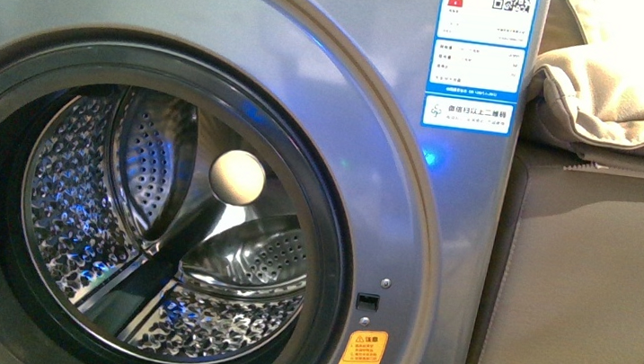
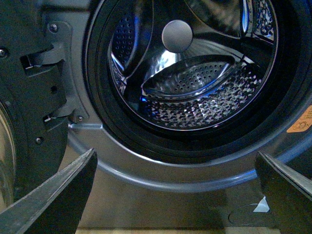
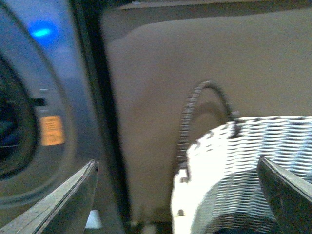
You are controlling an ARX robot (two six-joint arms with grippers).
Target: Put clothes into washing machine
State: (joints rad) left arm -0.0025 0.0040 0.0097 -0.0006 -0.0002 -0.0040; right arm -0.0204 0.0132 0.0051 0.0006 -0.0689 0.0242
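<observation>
The silver-grey washing machine (image 1: 389, 198) fills the front view, its porthole open onto the shiny perforated steel drum (image 1: 159, 237). No arm shows in the front view. In the left wrist view my left gripper (image 2: 175, 170) is open and empty, low in front of the porthole rim (image 2: 195, 151), with the drum (image 2: 195, 92) beyond it. In the right wrist view my right gripper (image 3: 178, 180) is open and empty, facing a white woven basket (image 3: 234, 165) beside the machine's front (image 3: 48, 83). The navy garment is partly in view in the basket.
The open door's inner side and hinge (image 2: 39, 97) stand by the porthole. A grey-brown panel (image 1: 596, 292) is right of the machine, with beige padded cushion fabric (image 1: 625, 96) above it. The basket has a dark looped handle (image 3: 204, 97). An orange warning sticker (image 1: 357, 359) is below the door latch.
</observation>
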